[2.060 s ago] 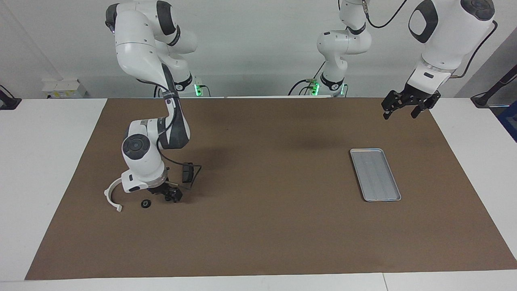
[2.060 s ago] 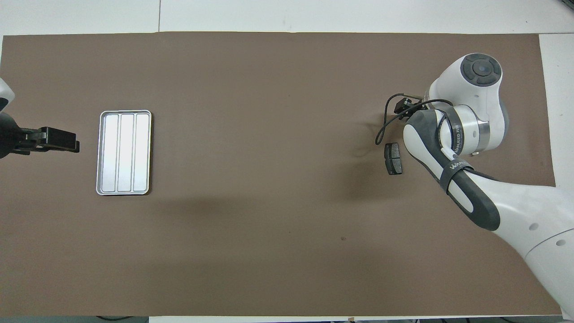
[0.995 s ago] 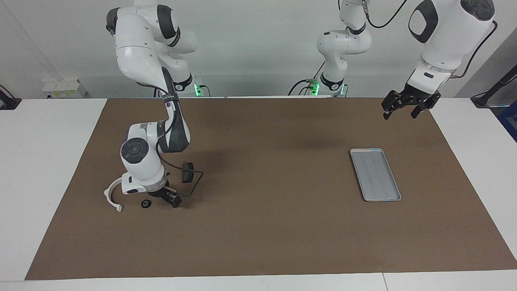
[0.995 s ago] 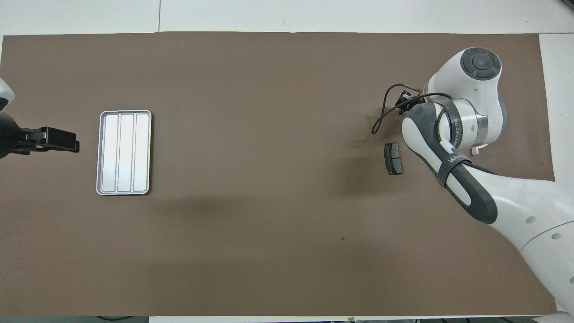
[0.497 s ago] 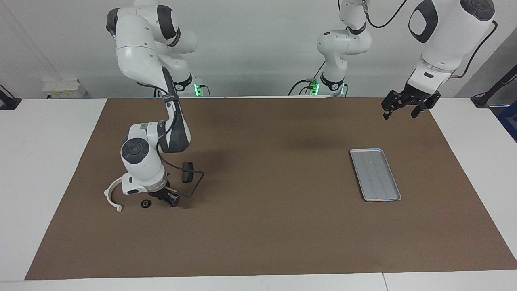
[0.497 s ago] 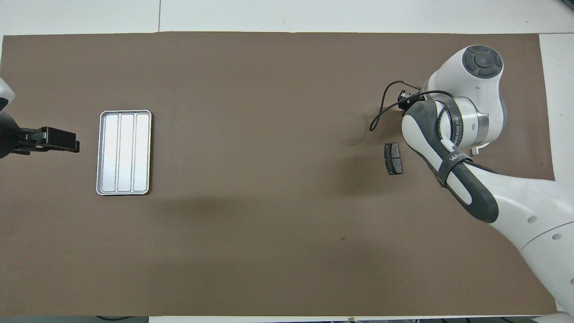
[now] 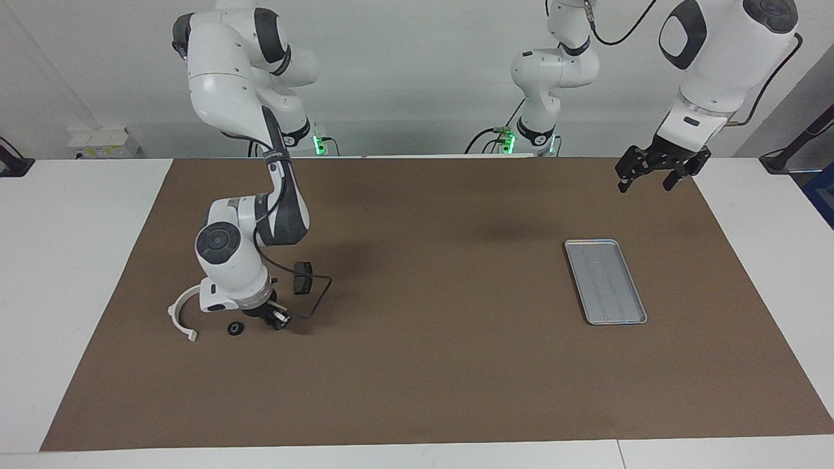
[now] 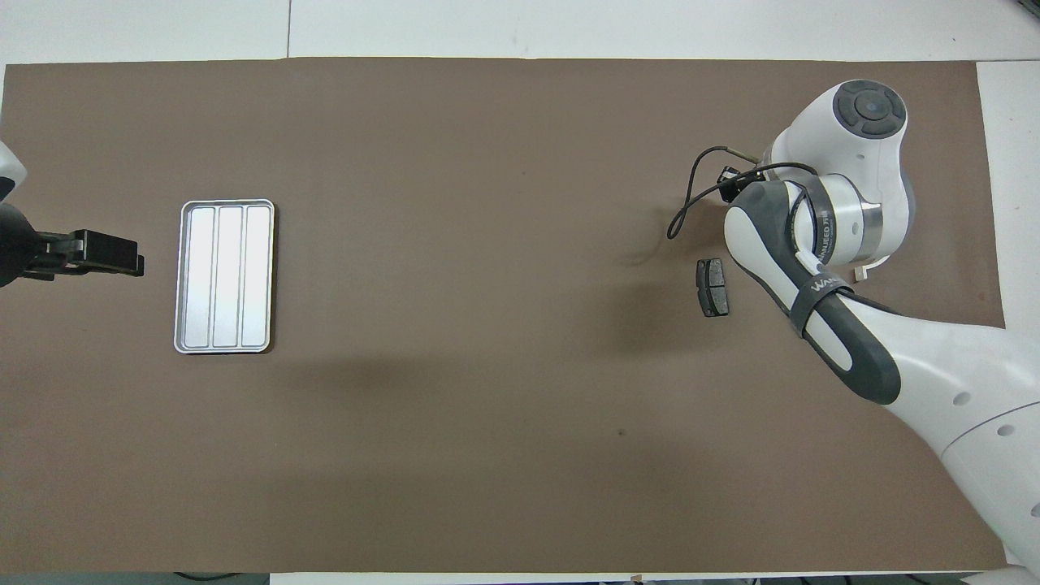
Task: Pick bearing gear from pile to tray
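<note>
The pile lies at the right arm's end of the mat: a white curved arc (image 7: 179,316), a small black round bearing gear (image 7: 235,328) and a dark grey brake pad (image 7: 301,277) (image 8: 713,287). My right gripper (image 7: 277,320) is down at the mat beside that bearing gear, fingertips shut; whether anything sits between them is hidden. In the overhead view the right arm covers it. The silver tray (image 7: 606,281) (image 8: 225,276) lies empty toward the left arm's end. My left gripper (image 7: 653,174) (image 8: 122,262) waits open in the air, off the tray's side.
A brown mat (image 7: 430,365) covers the table, with white table surface around it. A black cable (image 7: 316,296) loops from the right wrist over the mat near the brake pad.
The right gripper's fingers have closed while low at the mat beside the black ring, and its wrist has shifted slightly. The left arm has not moved.
</note>
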### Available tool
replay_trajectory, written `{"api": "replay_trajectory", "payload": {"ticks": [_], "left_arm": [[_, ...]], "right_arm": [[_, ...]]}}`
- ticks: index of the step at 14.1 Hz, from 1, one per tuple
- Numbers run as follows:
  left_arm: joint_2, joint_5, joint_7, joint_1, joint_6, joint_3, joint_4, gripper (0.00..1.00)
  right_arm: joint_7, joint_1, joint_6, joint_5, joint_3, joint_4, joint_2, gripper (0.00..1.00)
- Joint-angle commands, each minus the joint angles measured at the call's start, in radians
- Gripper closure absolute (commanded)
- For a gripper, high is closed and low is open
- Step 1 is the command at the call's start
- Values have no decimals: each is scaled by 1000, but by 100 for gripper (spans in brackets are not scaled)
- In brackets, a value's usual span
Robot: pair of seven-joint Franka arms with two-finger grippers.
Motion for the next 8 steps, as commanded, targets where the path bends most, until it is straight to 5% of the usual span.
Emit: {"api": "replay_trajectory", "payload": {"ticks": [1,8], "left_arm": [[-25,-16,8,0,9,3,-28,0],[-25,-15,8,0,9,3,-28,0]], "right_arm": [[6,1,-48,3,3,7,-1,100],[-94,6,-228,-6,4,28,-114,100]]}}
